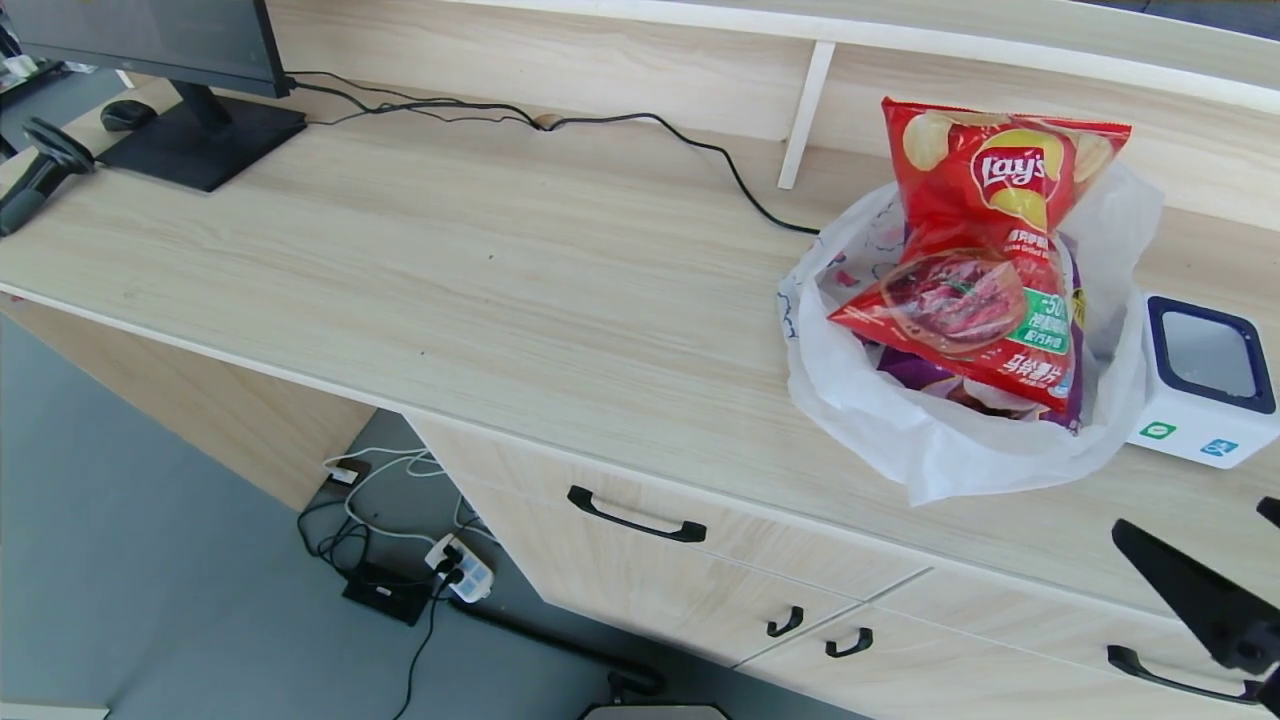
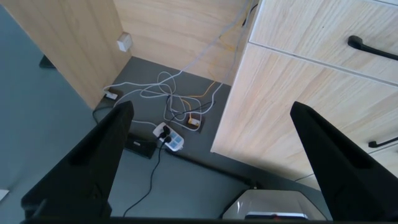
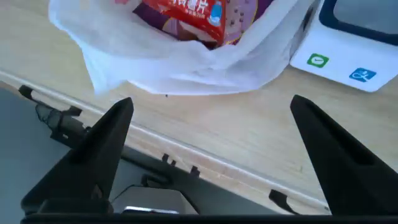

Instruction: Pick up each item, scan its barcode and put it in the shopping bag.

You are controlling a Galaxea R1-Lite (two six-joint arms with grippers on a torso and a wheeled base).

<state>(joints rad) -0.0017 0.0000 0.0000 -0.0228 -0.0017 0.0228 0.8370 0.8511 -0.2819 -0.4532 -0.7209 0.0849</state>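
A white shopping bag (image 1: 900, 420) stands on the right of the wooden counter (image 1: 500, 290). A red chips bag (image 1: 985, 240) sticks up out of it, with a purple packet (image 1: 1000, 395) underneath. Beside the bag on the right is a white barcode scanner box (image 1: 1205, 385). My right gripper (image 1: 1195, 520) is open and empty, just in front of the counter edge, below the bag (image 3: 186, 62) and the scanner box (image 3: 348, 56). My left gripper (image 2: 211, 112) is open and empty, low beside the cabinet and above the floor cables.
A monitor (image 1: 150, 40), a mouse (image 1: 127, 115) and a handheld scanner (image 1: 40, 170) sit at the counter's far left. A black cable (image 1: 640, 125) runs along the back. Drawers with black handles (image 1: 635, 520) front the cabinet. A power strip (image 1: 460, 570) and cables lie on the floor.
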